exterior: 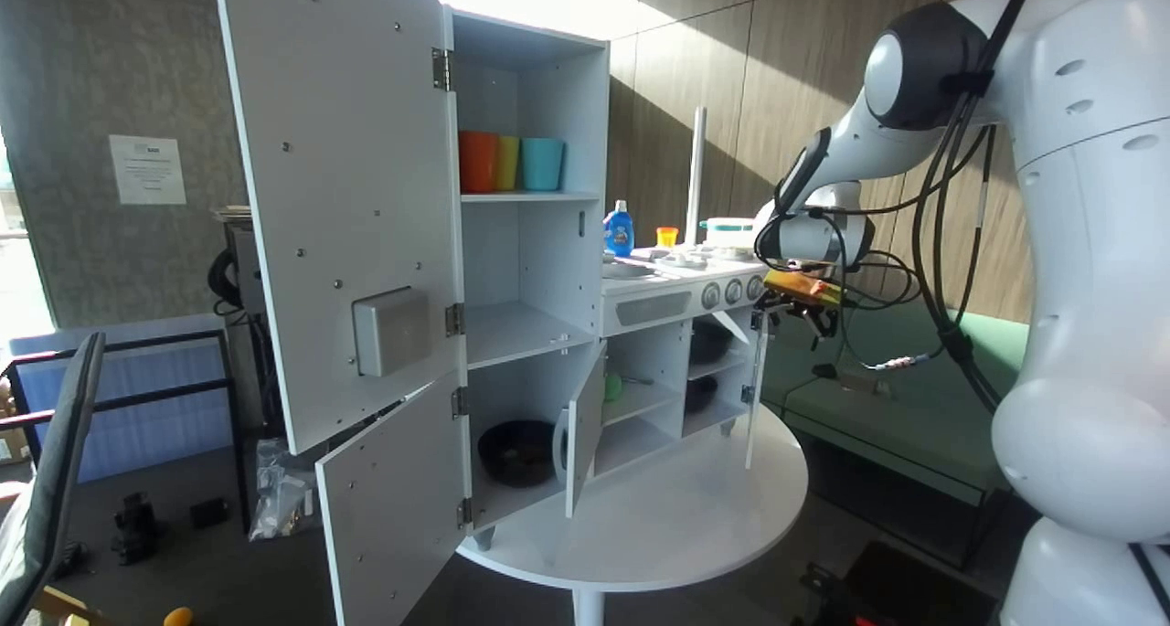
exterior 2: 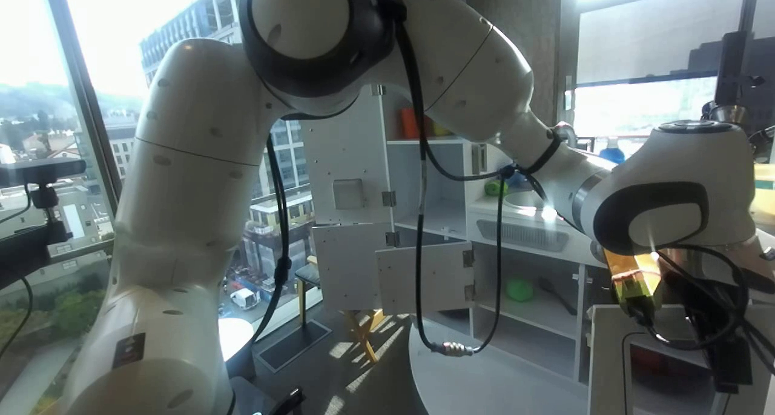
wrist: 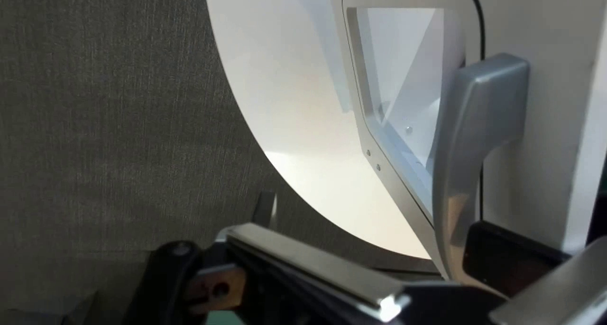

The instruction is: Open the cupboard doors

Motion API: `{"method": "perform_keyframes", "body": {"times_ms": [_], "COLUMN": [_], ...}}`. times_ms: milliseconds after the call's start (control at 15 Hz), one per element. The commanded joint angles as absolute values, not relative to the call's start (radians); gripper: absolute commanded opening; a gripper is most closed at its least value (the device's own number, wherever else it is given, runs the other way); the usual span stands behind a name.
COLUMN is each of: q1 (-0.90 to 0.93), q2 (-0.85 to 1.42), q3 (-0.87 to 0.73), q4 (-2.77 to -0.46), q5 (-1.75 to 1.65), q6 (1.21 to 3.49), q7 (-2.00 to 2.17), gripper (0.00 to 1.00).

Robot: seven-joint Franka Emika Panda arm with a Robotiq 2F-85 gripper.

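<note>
Tall white cupboard door (exterior: 366,196), with a grey square inset, stands swung wide open in both exterior views. Under it a shorter white door (exterior: 398,507) is also swung out. The plain middle door (exterior 2: 427,278) stands ajar. At the right end of the kitchen a white windowed door (exterior 2: 605,366) hangs out from its compartment. Its curved grey handle (wrist: 474,125) passes between the fingertips of my gripper (wrist: 486,285), which is wide open. One fingertip lies on each side of the handle. The handle's lower end is hidden by the fingers.
A round white table (exterior: 676,544) carries the kitchen. Cups (exterior: 541,164) and a dark bowl (exterior: 516,452) sit on its shelves. Above the windowed door is the knob panel (exterior: 654,311). A green sofa (exterior: 877,416) stands behind the arm, whose loose cables hang near the gripper.
</note>
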State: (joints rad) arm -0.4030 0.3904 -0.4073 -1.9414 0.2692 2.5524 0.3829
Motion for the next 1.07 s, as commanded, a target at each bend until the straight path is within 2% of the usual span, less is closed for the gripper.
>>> {"method": "perform_keyframes", "body": {"times_ms": [0, 267, 733, 1000], "q1": [-0.389, -0.376, -0.279, -0.247], "q2": [0.409, 0.359, 0.228, 0.122], "q3": [-0.465, -0.499, -0.591, -0.636], "q4": [-1.92, -1.962, -2.116, -2.193], "q5": [0.191, 0.137, 0.01, -0.188], "q6": [2.584, 2.657, 2.917, 2.805], "q7": [0.461, 0.482, 0.522, 0.406], "gripper": [1.0, 1.0, 1.0, 1.0]}}
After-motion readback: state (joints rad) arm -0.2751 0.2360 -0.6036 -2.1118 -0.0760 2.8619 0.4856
